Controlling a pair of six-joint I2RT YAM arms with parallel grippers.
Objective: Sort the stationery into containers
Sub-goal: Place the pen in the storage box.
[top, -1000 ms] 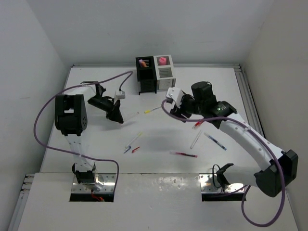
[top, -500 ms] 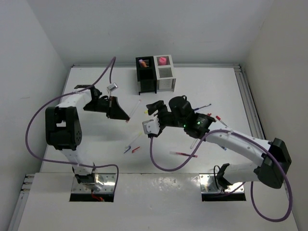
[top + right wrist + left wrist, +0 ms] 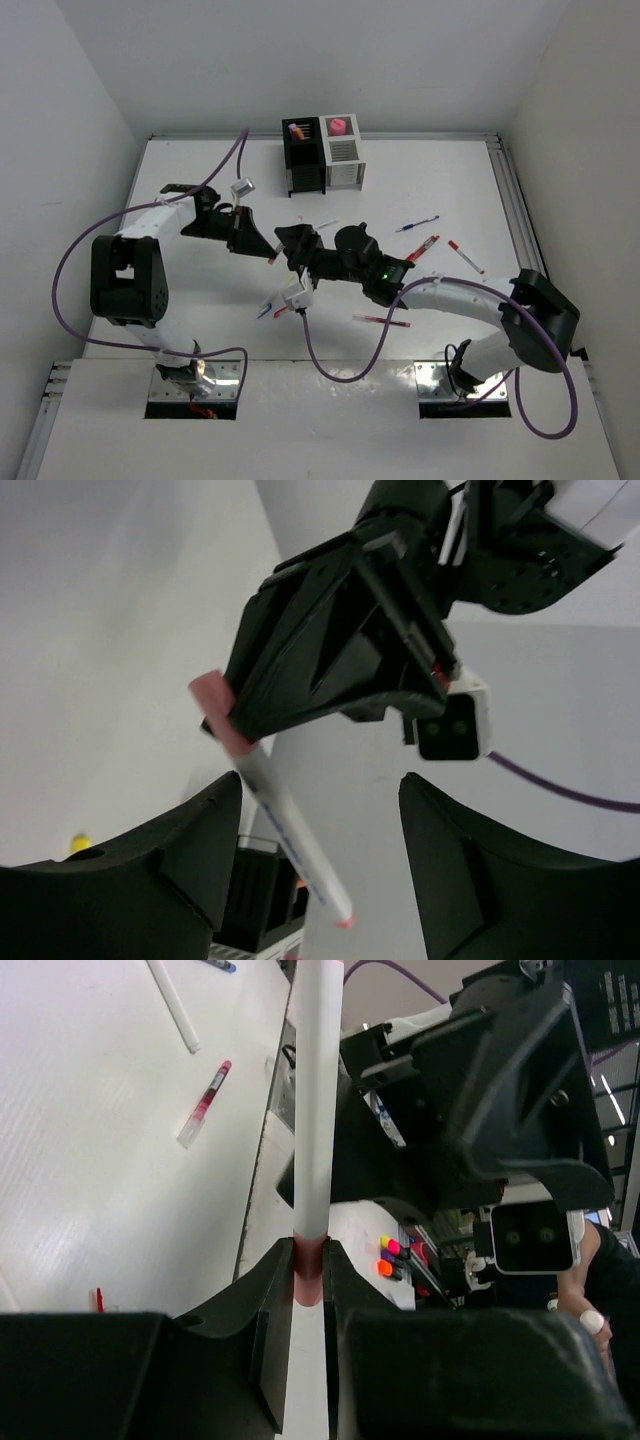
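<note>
Top external view: we see two robot arms reaching toward each other over the middle of a white surface (image 3: 470, 180), their tips almost meeting. The left claw (image 3: 262, 247) is clamped tight on a white pen (image 3: 318, 1110) by its pink-red end. In the left wrist view the pen stands straight out from between the two black fingers. The right claw (image 3: 288, 240) faces it with its jaws standing wide apart. In the right wrist view the free end of the pen dips into the gap between the right claw's fingers (image 3: 190, 850), but we cannot tell whether it touches either one.

The pen is off the surface, well apart from the two joined holders at the far edge. These are a black holder (image 3: 302, 155) and a white holder (image 3: 343, 150), each with something pink or orange inside. Loose stationery lies on the surface, among it a blue pen (image 3: 417, 223) and a red pen (image 3: 381, 321).

We judge this to be a handover, and the risks come from how close the claws are. If the left claw lets go before the right has closed, the pen would drop. Because it is held only at one end, a push from a closing finger could swing it out of the gap. The two claws could also knock together.
</note>
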